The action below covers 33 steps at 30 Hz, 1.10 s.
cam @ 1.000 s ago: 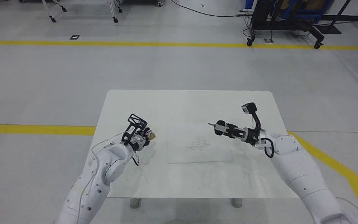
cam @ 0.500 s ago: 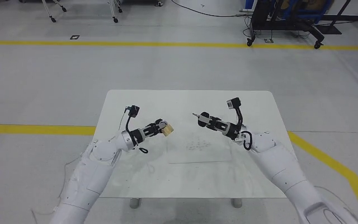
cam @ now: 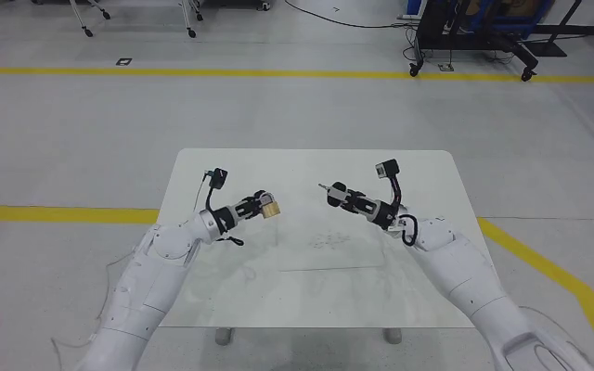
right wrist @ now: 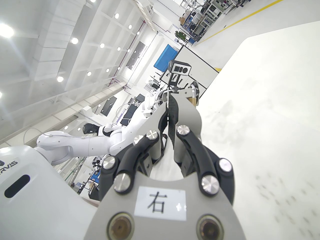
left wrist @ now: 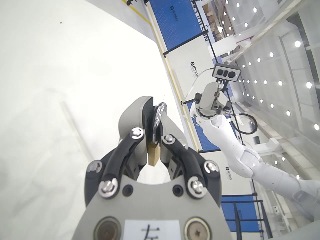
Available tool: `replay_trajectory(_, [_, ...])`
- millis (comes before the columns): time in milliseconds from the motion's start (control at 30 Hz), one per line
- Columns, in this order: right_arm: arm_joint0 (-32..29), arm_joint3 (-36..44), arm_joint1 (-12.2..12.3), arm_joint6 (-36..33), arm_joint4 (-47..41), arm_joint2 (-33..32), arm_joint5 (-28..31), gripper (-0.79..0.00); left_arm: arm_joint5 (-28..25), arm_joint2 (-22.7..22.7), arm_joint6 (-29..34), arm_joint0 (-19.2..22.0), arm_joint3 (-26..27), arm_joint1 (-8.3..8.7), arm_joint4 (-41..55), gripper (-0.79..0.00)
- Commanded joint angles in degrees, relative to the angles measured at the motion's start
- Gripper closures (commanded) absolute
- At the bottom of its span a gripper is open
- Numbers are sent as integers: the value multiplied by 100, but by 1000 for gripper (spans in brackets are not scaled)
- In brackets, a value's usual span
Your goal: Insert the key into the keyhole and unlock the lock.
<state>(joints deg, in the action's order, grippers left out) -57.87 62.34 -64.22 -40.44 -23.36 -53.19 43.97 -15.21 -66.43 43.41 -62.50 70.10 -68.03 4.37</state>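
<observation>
The white desk (cam: 371,297) bears a faint rectangular outline (cam: 306,269) on its near half, with a patch of small grey scuff marks (cam: 330,241) inside it. Farther in, the two arms come from either side and hold their loads above the desk, facing each other. The left gripper (cam: 261,205) pinches the lock (cam: 270,209), a small brass padlock with a silver shackle. In the left wrist view its fingers (left wrist: 135,116) press on the lock from both sides and cover much of it, leaving a strip of brass and a silver curve showing between the pads. The right gripper (cam: 334,192) has its fingers pressed together on the key (cam: 323,188), whose thin tip sticks out towards the lock. In the right wrist view these fingers (right wrist: 187,116) hide the key, and the lock shows partly just past their tips. Lock and key are near each other but apart, with bare desk below the gap. A yellow floor line (cam: 74,214) runs past the desk on both sides. Beyond the far edge lie grey floor and a second yellow line (cam: 278,72). Past that stand a black wheeled frame (cam: 483,42) at the far right and the castors of two stands (cam: 93,20) at the far left.
</observation>
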Motion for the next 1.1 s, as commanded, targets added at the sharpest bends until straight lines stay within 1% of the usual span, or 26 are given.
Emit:
replay_trajectory(0, [8,95,-35,178,159,60,-149,0,545,40,343,143,-114,-35,564,0])
replay_trajectory(67, [35,176,-80,312,244,126,-228,0,1062,121,663,362,-333,-78,965,0])
replay_trajectory(167, [70,214,-132,454,265,165,-230,0,1363,250,787,693,-720,-155,1309,0])
replay_trajectory(200, [86,206,-148,519,290,159,-227,0,1459,306,895,823,-910,-205,1607,0])
replay_trajectory(300, [91,219,-169,643,327,127,-256,0,1636,370,1102,1078,-1355,-309,2296,0])
replay_trajectory(333, [81,248,-174,680,345,105,-286,0,1693,380,1102,1214,-1588,-362,2604,0])
replay_trajectory(400, [69,287,-177,723,351,80,-309,0,1640,479,1073,1395,-1799,-416,2619,0])
replay_trajectory(467, [69,287,-177,723,351,80,-309,0,1568,577,1174,1555,-2030,-503,2897,0])
replay_trajectory(833, [69,287,-177,723,351,80,-309,0,1555,588,1190,1579,-2059,-514,2927,0])
replay_trajectory(900, [-17,489,-193,642,166,129,-503,0,1555,588,1190,1579,-2059,-514,2927,0])
replay_trajectory(933, [-68,613,-200,535,-23,154,-717,0,1555,588,1190,1579,-2059,-514,2927,0])
replay_trajectory(967, [-116,711,-202,392,-295,162,-1145,0,1555,588,1190,1579,-2059,-514,2927,0])
replay_trajectory(1000, [-139,742,-204,420,-448,145,-1438,0,1555,588,1190,1579,-2059,-514,2927,0])
replay_trajectory(1033, [-197,935,-213,450,-739,130,-1934,0,1555,588,1190,1579,-2059,-514,2927,0])
replay_trajectory(1067, [-242,1062,-217,429,-917,121,-2138,0,1555,588,1190,1579,-2059,-514,2927,0])
